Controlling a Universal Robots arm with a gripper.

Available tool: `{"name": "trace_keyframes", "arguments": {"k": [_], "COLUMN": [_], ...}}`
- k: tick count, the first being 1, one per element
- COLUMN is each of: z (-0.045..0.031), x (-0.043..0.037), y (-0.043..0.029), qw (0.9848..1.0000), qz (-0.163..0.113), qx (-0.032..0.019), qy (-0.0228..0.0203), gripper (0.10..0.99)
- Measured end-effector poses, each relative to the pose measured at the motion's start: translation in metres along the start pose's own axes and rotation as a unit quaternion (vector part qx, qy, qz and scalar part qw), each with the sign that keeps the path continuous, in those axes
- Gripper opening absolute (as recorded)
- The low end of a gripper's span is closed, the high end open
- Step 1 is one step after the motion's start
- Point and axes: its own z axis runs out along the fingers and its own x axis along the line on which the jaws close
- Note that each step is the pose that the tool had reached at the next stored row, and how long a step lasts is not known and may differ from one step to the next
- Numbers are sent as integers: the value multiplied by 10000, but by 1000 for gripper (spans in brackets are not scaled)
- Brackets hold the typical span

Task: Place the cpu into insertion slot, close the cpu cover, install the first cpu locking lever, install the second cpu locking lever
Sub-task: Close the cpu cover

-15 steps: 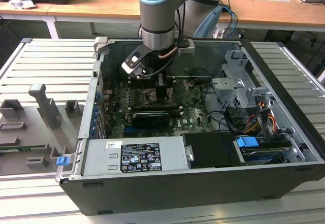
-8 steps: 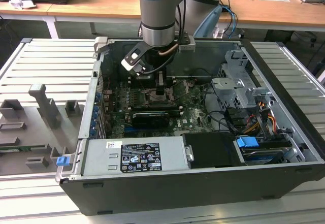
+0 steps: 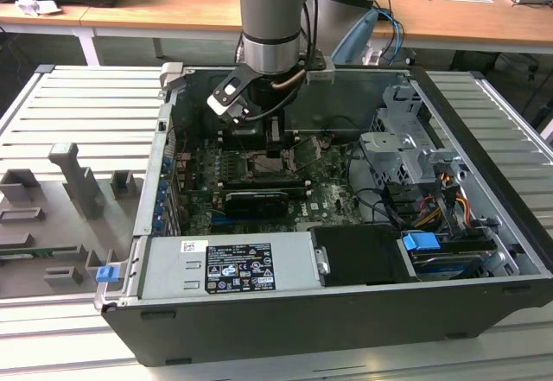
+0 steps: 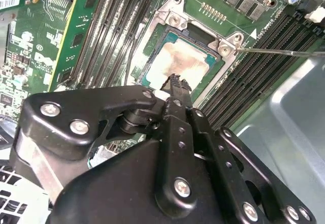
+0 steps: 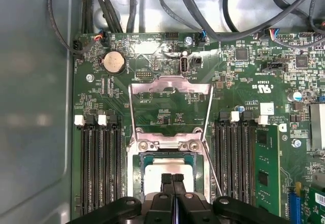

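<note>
Ribbed grey table [image 3: 78,109] carries an open case [image 3: 346,329], with wooden desks behind. Over the board, the gripper [image 5: 172,177] has its fingers pressed together, tips on or just above the cpu [image 5: 152,170], which lies flat in its socket. The cover [image 5: 170,86] stands open beyond it. I judge the chip light, stiff and fragile, best taken by its edges. In the exterior view the power supply [image 3: 229,269] lies at six o'clock from the gripper and the drive cage [image 3: 406,152] at three. Memory slots [image 5: 99,168] crowd both sides of the socket.
</note>
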Motion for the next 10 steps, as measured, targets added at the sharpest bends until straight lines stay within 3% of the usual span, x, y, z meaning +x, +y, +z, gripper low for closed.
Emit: {"name": "trace_keyframes", "arguments": {"k": [3, 8, 10], "z": [-32, -150, -149], "x": [0, 0, 1], "y": [20, 30, 51], "qw": [10000, 10000, 10000], "qz": [0, 0, 1], "qx": [26, 32, 40], "qy": [-2, -2, -1], "gripper": [106, 106, 106]}}
